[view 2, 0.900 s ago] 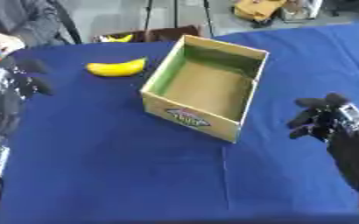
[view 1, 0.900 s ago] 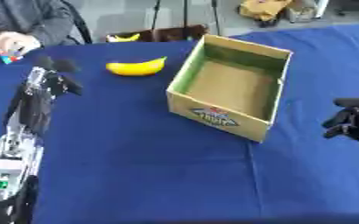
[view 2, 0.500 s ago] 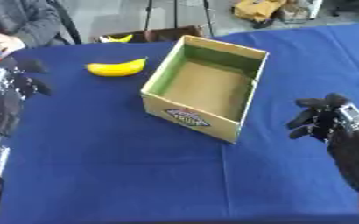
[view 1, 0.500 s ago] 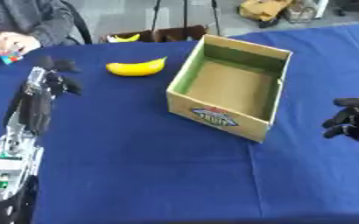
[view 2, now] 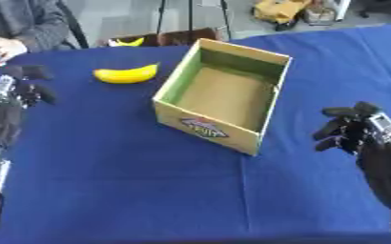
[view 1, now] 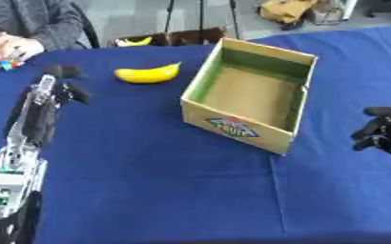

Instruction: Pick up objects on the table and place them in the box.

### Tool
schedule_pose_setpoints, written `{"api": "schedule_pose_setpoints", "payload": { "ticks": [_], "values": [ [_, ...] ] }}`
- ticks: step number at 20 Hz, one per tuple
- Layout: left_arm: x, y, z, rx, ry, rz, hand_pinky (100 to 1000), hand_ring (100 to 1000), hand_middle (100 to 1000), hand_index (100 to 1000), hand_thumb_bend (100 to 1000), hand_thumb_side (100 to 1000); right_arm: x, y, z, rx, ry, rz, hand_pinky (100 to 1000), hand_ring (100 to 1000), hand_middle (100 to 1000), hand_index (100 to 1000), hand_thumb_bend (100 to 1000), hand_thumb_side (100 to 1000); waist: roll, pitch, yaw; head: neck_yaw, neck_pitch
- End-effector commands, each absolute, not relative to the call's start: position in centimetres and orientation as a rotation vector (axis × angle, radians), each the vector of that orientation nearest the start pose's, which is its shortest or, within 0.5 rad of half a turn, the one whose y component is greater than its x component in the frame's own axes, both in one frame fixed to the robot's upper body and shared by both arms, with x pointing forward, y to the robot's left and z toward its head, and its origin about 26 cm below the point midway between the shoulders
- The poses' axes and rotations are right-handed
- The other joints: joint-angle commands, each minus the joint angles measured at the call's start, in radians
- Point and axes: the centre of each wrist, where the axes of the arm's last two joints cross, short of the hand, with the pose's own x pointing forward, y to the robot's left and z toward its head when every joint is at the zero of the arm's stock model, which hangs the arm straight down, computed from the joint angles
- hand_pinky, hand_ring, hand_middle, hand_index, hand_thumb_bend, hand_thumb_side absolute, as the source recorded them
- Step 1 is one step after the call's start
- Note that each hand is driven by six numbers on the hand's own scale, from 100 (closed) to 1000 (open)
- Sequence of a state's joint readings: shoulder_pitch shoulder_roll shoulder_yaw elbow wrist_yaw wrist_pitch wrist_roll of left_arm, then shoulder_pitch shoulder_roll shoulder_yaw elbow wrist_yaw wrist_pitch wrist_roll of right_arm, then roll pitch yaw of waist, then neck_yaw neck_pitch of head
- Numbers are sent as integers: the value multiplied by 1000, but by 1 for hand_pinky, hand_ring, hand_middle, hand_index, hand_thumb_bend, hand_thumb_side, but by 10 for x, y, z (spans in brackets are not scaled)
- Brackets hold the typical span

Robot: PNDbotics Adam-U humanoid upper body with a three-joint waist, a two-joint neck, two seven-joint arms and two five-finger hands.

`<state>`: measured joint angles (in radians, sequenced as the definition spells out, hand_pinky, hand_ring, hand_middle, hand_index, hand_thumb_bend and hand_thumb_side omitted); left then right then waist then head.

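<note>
A yellow banana [view 1: 148, 74] lies on the blue tablecloth, left of the box. The cardboard box [view 1: 289, 58] stands open and empty in the middle, its green inner walls showing. My left hand [view 1: 62, 83] hovers a short way left of the banana, fingers loosely curled, holding nothing. Right of the box, over the cloth, my right hand [view 2: 351, 128] has its fingers curled and holds nothing.
A person sits at the far left edge; their hands [view 1: 7, 48] hold a small colourful object. A second banana [view 1: 136, 41] lies in a dark box behind the table. Bags stand on the floor beyond the table.
</note>
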<state>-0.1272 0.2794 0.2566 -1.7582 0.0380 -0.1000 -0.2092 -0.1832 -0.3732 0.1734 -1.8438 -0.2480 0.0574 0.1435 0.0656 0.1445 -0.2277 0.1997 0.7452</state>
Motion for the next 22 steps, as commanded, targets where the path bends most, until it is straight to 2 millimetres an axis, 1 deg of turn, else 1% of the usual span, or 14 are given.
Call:
{"api": "schedule_pose_setpoints", "payload": {
  "ticks": [1, 7, 9, 11, 14, 17, 19, 20, 21, 22],
  "values": [
    [293, 372, 126, 338, -1968, -416, 541, 534, 635, 756, 100, 552, 300, -250, 126, 230, -1876, 498, 550, 606, 514, 756, 100, 1000, 0, -15, -3, 4, -6],
    [299, 399, 145, 465, -1868, -711, 577, 565, 651, 762, 100, 333, 300, -252, 126, 224, -1869, 513, 550, 606, 514, 756, 100, 1000, 12, -21, -10, 6, -5],
    [307, 406, 151, 496, -1833, -806, 593, 581, 660, 766, 100, 274, 300, -253, 126, 221, -1867, 518, 550, 607, 514, 756, 100, 1000, 18, -23, -12, 4, -6],
    [316, 413, 160, 525, -1797, -903, 607, 598, 668, 771, 100, 192, 300, -253, 126, 220, -1865, 523, 549, 606, 514, 756, 100, 1000, 22, -24, -16, 4, -5],
    [330, 423, 178, 579, -1743, -1050, 635, 628, 687, 784, 100, 154, 300, -253, 126, 219, -1860, 534, 549, 607, 513, 756, 100, 1000, 29, -25, -27, 12, -2],
    [343, 437, 203, 671, -1689, -1164, 660, 665, 710, 798, 176, 142, 300, -251, 126, 226, -1860, 546, 549, 606, 513, 756, 100, 1000, 32, -22, -45, 21, -1],
    [350, 446, 220, 749, -1664, -1214, 684, 707, 726, 803, 209, 151, 300, -249, 127, 234, -1862, 554, 549, 606, 513, 756, 100, 1000, 33, -18, -61, 31, -4],
    [353, 451, 229, 788, -1653, -1237, 695, 722, 733, 805, 250, 142, 301, -248, 128, 239, -1863, 559, 549, 606, 513, 756, 100, 1000, 34, -16, -69, 37, -6],
    [356, 455, 237, 827, -1640, -1261, 697, 725, 735, 806, 258, 144, 301, -247, 129, 243, -1865, 564, 549, 606, 513, 756, 100, 1000, 34, -13, -77, 43, -8],
    [359, 458, 244, 856, -1621, -1287, 704, 737, 743, 812, 286, 152, 302, -246, 130, 248, -1867, 570, 549, 606, 513, 756, 100, 1000, 36, -10, -86, 49, -9]
  ]
}}
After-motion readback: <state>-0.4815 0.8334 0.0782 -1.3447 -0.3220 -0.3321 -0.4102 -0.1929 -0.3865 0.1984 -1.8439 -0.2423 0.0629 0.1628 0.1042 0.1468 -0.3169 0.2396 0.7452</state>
